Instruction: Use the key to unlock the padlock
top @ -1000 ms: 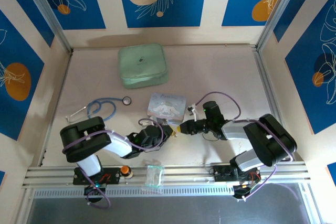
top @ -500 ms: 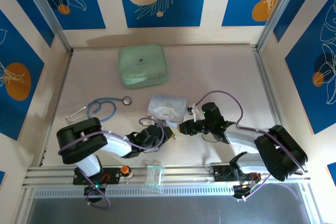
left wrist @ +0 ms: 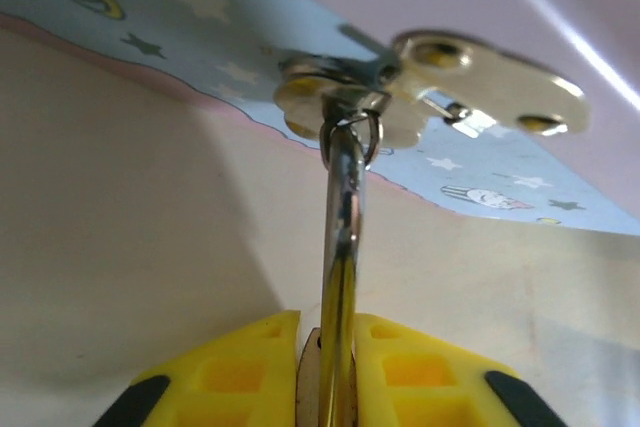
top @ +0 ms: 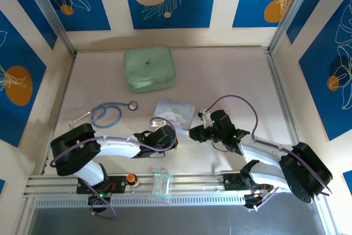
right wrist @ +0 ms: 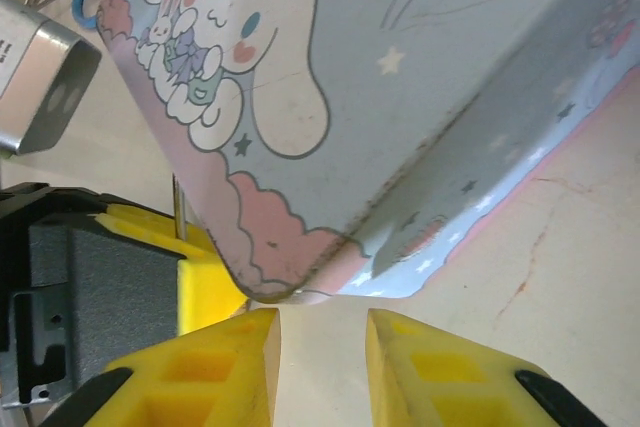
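Face to face near the front of the table (top: 236,81): the left gripper (left wrist: 328,347) clamps what looks like the padlock (left wrist: 340,247) low by its body. The thin silvery shackle stands upright, edge-on, above the yellow pads (left wrist: 240,372). A small ring (left wrist: 352,137) threaded through the shackle belongs to the metal latch on the side of the lavender cartoon tin (right wrist: 330,77). Gripped that way, the lock is steadied. Just opposite, the right gripper (right wrist: 320,357) hovers at the tin's corner, its fingers a narrow gap apart with nothing between them.
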